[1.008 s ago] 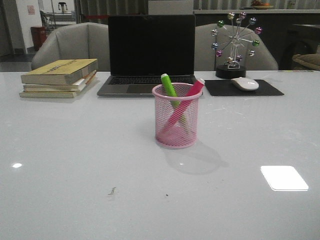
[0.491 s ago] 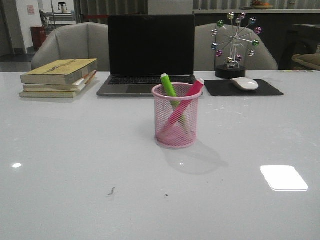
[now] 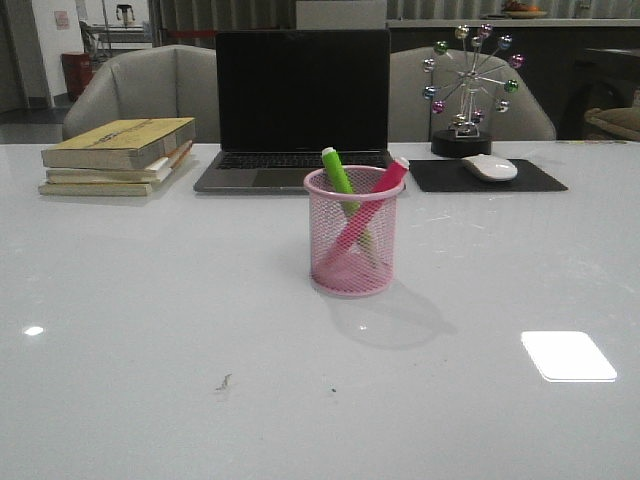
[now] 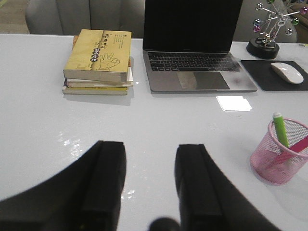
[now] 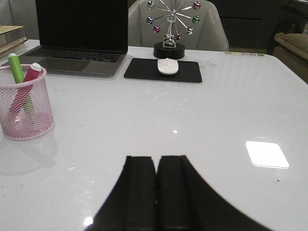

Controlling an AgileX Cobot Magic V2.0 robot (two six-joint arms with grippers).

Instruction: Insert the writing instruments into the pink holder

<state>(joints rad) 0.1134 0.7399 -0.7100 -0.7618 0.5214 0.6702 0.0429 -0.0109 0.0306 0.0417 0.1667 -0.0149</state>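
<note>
The pink holder (image 3: pixel 352 233) is standing upright on the white table (image 3: pixel 150 350), and both writing instruments are being held inside it. The lime green marker (image 3: pixel 338 172) is leaning toward the holder's left rim, its end sticking out above the rim, while the pink marker (image 3: pixel 385 181) is slanting the other way, its whitish tip resting at the holder's right rim; the two are crossing inside the mesh. Nothing is being gripped by either arm.

Behind the holder, an open laptop (image 3: pixel 300 105) with a dark screen is sitting. To the left of the holder and further back, a stack of books (image 3: pixel 118 155) is lying. To the right of the holder and behind it, a white mouse (image 3: pixel 489 167) is resting on a black mouse pad (image 3: pixel 487 176), and a spinning-ball ornament (image 3: pixel 466 90) is standing just behind that pad.

In the left wrist view, the left gripper (image 4: pixel 149 178) is being held with its two dark fingers spread apart, nothing between them, well apart from the holder (image 4: pixel 279 153). In the right wrist view, the right gripper (image 5: pixel 157 192) is being kept clenched, its fingers pressed together with nothing between them, also well apart from the holder (image 5: pixel 24 103).
</note>
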